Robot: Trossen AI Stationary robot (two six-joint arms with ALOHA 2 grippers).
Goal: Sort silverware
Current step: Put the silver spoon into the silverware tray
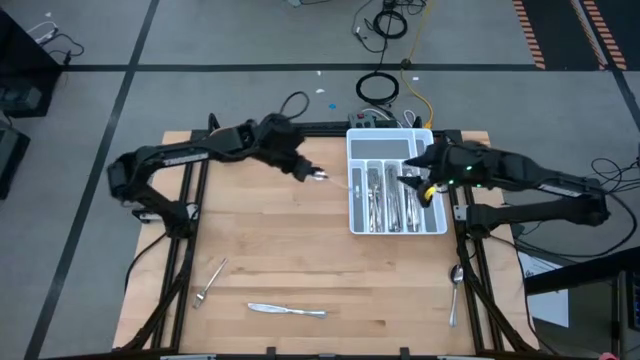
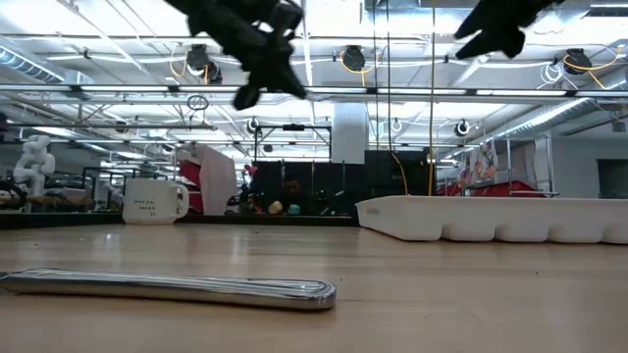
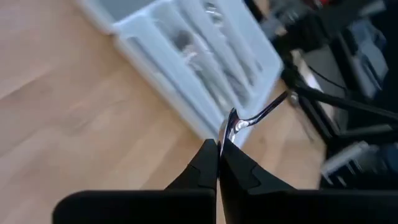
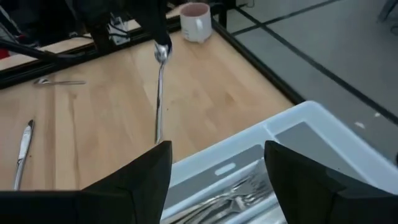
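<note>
My left gripper (image 1: 306, 171) hangs above the table just left of the white compartmented tray (image 1: 352, 150) and is shut on a silver spoon (image 1: 335, 182). The spoon shows in the left wrist view (image 3: 249, 118) and the right wrist view (image 4: 159, 93). My right gripper (image 1: 418, 183) stands open above the tray's long compartments with nothing between its fingers (image 4: 146, 180). Several pieces of silverware (image 1: 390, 195) lie in the tray. A fork (image 1: 208, 282), a knife (image 1: 287, 310) and another spoon (image 1: 455, 288) lie flat near the table's near edge. My left gripper pinches the spoon at its bowl end (image 3: 231, 127) between the free ends of its two fingers (image 3: 208, 158). The fingers come slanting down from the table's left. The spoon is lifted clear of the table, its handle (image 4: 158, 118) reaching out and down toward the tray.
A pink-and-white mug (image 4: 196, 22) stands at the table's far left part. The knife (image 2: 167, 286) lies close in front of the low camera. Bare wood lies between the tray and the near edge. Cables and a black frame border the table.
</note>
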